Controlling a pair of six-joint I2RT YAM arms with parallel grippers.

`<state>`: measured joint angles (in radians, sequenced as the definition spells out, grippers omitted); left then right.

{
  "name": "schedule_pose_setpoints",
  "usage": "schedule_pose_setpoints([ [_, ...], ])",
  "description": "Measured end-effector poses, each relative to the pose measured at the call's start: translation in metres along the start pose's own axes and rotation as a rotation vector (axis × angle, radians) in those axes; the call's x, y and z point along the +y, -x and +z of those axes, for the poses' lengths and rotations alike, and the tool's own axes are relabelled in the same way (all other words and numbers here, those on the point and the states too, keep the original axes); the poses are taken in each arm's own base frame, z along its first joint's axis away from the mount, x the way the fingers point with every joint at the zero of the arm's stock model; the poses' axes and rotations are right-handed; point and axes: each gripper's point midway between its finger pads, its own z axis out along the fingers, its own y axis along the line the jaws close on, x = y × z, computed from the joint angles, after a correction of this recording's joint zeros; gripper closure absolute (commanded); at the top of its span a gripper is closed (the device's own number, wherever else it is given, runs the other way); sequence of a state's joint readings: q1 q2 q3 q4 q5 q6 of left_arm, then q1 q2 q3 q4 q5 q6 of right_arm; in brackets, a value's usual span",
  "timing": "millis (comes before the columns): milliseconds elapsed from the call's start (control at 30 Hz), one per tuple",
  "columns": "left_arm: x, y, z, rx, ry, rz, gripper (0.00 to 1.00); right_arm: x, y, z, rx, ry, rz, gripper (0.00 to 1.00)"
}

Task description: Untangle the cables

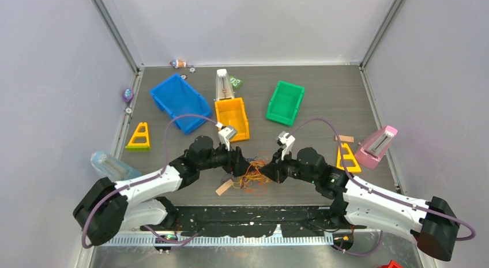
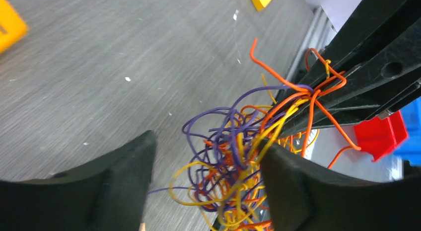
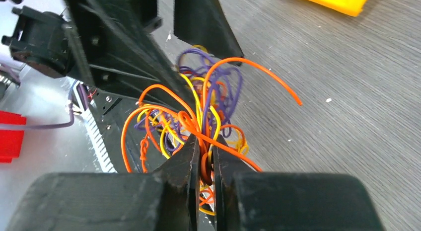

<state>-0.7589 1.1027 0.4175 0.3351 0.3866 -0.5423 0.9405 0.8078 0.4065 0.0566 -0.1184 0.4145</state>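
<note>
Orange, yellow and purple cables (image 1: pixel 254 174) bunch between my two arms. The right gripper (image 3: pixel 204 159) pinches a few of them, and the left gripper (image 2: pixel 206 175) hangs open astride the bunch, directly opposite.

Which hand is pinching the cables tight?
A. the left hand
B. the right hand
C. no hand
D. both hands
B: the right hand is shut on orange strands of the cables, while the left hand is open, with the tangle loose between its fingers.
</note>
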Motion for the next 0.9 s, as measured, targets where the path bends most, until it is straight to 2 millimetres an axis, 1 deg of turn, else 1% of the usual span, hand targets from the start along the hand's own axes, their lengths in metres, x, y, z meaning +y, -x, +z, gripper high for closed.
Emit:
schedule_pose_setpoints([
  [67,-0.006,-0.005,0.007,0.039,-0.045,-0.009,0.77,0.005,-0.001,0.001,0.011,0.03,-0.006,0.93],
  [100,-0.009,-0.007,0.01,0.053,-0.062,-0.018,0.97,0.006,-0.002,0.001,0.016,0.036,-0.007,0.92],
  [133,-0.012,-0.01,0.013,0.069,-0.088,-0.025,1.0,0.007,-0.002,0.001,0.018,0.041,-0.01,0.88],
  [200,-0.019,-0.013,0.017,0.084,-0.135,-0.031,1.0,0.006,-0.002,0.002,0.021,0.037,-0.015,0.83],
  [233,-0.02,-0.014,0.018,0.086,-0.141,-0.031,1.0,0.005,-0.002,0.002,0.022,0.028,-0.015,0.82],
  [300,-0.017,-0.014,0.018,0.076,-0.132,-0.038,1.0,-0.005,0.0,0.002,0.018,-0.033,-0.007,0.8],
  [333,-0.015,-0.013,0.017,0.065,-0.117,-0.043,1.0,-0.015,0.001,0.001,0.015,-0.099,0.005,0.73],
  [367,-0.012,-0.011,0.016,0.053,-0.104,-0.045,1.0,-0.022,0.002,0.0,0.016,-0.142,0.012,0.53],
  [433,-0.009,-0.004,0.012,0.018,-0.066,-0.035,1.0,-0.042,0.002,-0.003,0.017,-0.269,0.028,0.35],
  [533,-0.004,0.005,0.001,-0.034,-0.021,-0.005,1.0,-0.065,-0.003,-0.008,0.045,-0.403,0.024,0.29],
  [600,-0.004,0.009,-0.004,-0.06,-0.012,0.01,1.0,-0.075,-0.014,-0.007,0.088,-0.446,0.015,0.24],
  [633,-0.004,0.01,-0.005,-0.068,-0.013,0.016,1.0,-0.076,-0.018,-0.005,0.107,-0.448,0.014,0.19],
  [667,-0.004,0.01,-0.006,-0.074,-0.014,0.02,1.0,-0.076,-0.022,-0.003,0.126,-0.438,0.014,0.16],
  [700,-0.005,0.01,-0.007,-0.076,-0.019,0.023,1.0,-0.073,-0.025,0.0,0.133,-0.417,0.016,0.12],
  [733,-0.004,0.008,-0.007,-0.076,-0.021,0.023,1.0,-0.068,-0.025,0.004,0.128,-0.384,0.018,0.1],
  [800,-0.006,0.006,-0.007,-0.07,-0.031,0.02,1.0,-0.059,-0.024,0.01,0.105,-0.323,0.024,0.09],
  [900,-0.008,0.006,-0.006,-0.067,-0.043,0.013,1.0,-0.045,-0.023,0.016,0.077,-0.225,0.026,0.1],
])
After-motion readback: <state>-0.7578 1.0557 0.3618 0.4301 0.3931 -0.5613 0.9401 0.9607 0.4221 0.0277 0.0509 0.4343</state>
